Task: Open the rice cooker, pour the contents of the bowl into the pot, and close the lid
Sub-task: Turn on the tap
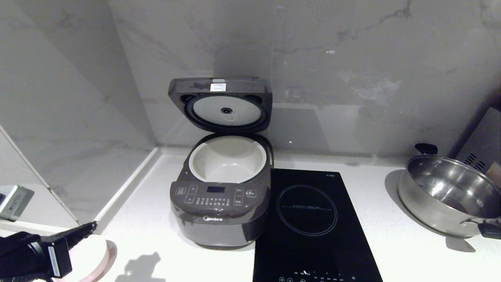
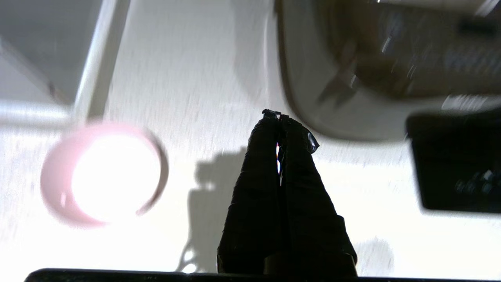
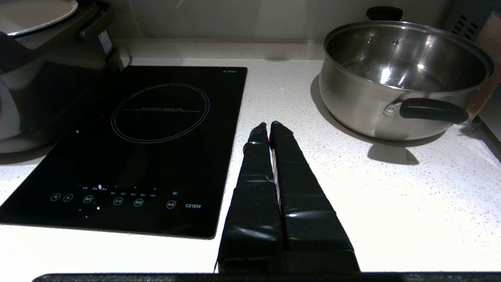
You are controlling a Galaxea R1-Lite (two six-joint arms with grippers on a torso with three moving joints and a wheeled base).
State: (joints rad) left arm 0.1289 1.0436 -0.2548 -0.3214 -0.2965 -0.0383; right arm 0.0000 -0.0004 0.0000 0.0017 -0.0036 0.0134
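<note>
The dark grey-brown rice cooker [image 1: 221, 203] stands near the counter's back left corner with its lid [image 1: 221, 103] swung up against the wall, white disc facing me. Its cream-white pot [image 1: 228, 159] lies uncovered and looks empty. The pale pink bowl [image 1: 94, 260] sits at the counter's front left; its inside is washed out in the left wrist view, where the bowl [image 2: 103, 174] lies to one side of my fingers. My left gripper [image 1: 93, 226] hovers over bare counter to the right of the bowl, shut and empty. My right gripper [image 3: 269, 125] is shut over bare counter beside the hob.
A flat black induction hob [image 1: 313, 227] lies right of the cooker. A steel pan [image 1: 450, 196] with black handles stands at the far right. Marble walls close the back and left. A white counter [image 1: 148, 235] runs between bowl and cooker.
</note>
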